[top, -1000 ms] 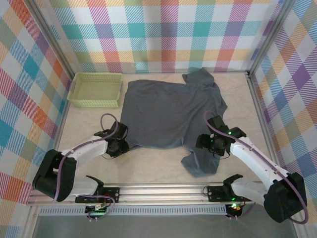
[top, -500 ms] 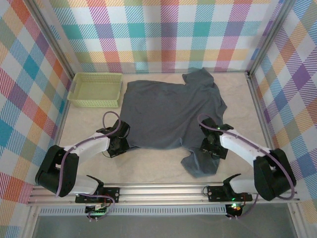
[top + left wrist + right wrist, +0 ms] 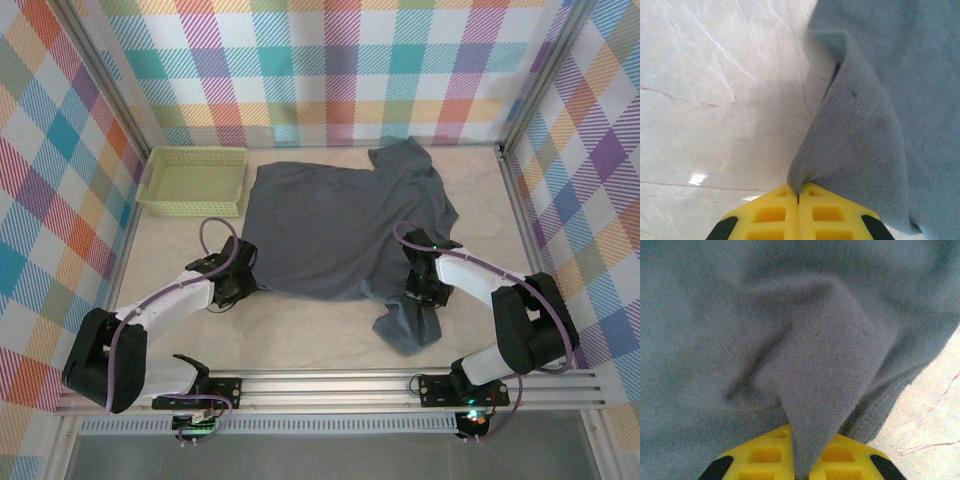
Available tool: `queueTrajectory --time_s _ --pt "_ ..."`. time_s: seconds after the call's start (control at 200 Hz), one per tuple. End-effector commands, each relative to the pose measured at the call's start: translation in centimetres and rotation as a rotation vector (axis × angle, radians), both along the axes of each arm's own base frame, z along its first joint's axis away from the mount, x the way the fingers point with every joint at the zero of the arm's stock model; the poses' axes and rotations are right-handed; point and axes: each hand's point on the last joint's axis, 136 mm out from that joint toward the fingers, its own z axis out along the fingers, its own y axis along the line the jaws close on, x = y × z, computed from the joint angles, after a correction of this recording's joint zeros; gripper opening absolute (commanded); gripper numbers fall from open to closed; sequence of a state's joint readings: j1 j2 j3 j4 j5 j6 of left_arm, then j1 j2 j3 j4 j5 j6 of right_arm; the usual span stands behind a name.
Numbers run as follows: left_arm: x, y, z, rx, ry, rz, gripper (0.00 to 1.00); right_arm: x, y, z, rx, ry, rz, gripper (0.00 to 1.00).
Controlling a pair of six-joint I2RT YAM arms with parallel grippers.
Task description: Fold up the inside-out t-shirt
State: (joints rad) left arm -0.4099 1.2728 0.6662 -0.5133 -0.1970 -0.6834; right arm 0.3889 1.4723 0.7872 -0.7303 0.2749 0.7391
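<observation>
- One slate blue-grey t-shirt [image 3: 345,225] was there.
- One pale yellow-green mesh basket [image 3: 190,206] was there.
- Two grippers were there: one left gripper [image 3: 243,283] and one right gripper [image 3: 418,290].
- One table [image 3: 300,330] lay under them all.

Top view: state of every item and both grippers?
t-shirt: spread mostly flat, wrinkled, near edge pinched at two spots
basket: upright, empty
left gripper: shut on the t-shirt's near left corner
right gripper: shut on the t-shirt's near right edge
</observation>
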Motion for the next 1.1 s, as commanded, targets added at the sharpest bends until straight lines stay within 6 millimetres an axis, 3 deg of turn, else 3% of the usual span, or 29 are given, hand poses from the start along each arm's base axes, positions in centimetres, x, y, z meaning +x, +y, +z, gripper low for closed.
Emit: queueTrajectory --time_s 0.0,0.16,0.275,0.425,0.49,0.56,0.65,0.765,0.89,1.04,1.1 --pt "0.1 2.1 1.8 0.069 -0.04 0.039 0.0 2.3 -1.7 2.6 -0.081 -0.065 0.003 0.1" --pt "0.0 3.9 3.4 0.09 -0.093 0.088 0.0 5.6 -3.3 5.1 -0.02 -0.141 -0.019 0.08" --pt "0.8 3.4 3.6 0.067 -0.092 0.059 0.0 8.4 -1.7 6.6 0.037 -0.168 0.043 0.08" --pt "2.9 2.2 3.3 0.068 -0.043 0.025 0.0 12.5 -0.6 6.9 0.038 -0.158 0.078 0.12" --pt "4.0 1.8 3.1 0.074 -0.029 0.024 0.0 14.5 0.1 6.5 0.037 -0.137 0.105 0.19" --pt "5.0 1.7 2.8 0.086 -0.014 0.027 0.0 16.3 0.3 5.8 0.02 -0.106 0.124 0.34" --pt "6.0 2.2 2.7 0.119 0.008 0.043 0.0 17.2 0.0 5.4 -0.022 -0.066 0.127 0.48" --pt "6.6 2.7 2.0 0.134 0.038 0.06 0.0 15.8 -0.3 6.9 -0.014 -0.101 0.128 0.59" --pt "6.7 2.3 1.3 0.11 0.049 0.053 0.0 11.7 0.3 8.4 0.049 -0.143 0.15 0.62" --pt "6.7 2.0 0.9 0.094 0.055 0.048 0.0 6.0 1.8 7.2 0.067 -0.103 0.204 0.63" --pt "6.7 1.9 0.9 0.085 0.051 0.046 0.0 4.4 3.6 6.5 0.087 -0.095 0.251 0.62"
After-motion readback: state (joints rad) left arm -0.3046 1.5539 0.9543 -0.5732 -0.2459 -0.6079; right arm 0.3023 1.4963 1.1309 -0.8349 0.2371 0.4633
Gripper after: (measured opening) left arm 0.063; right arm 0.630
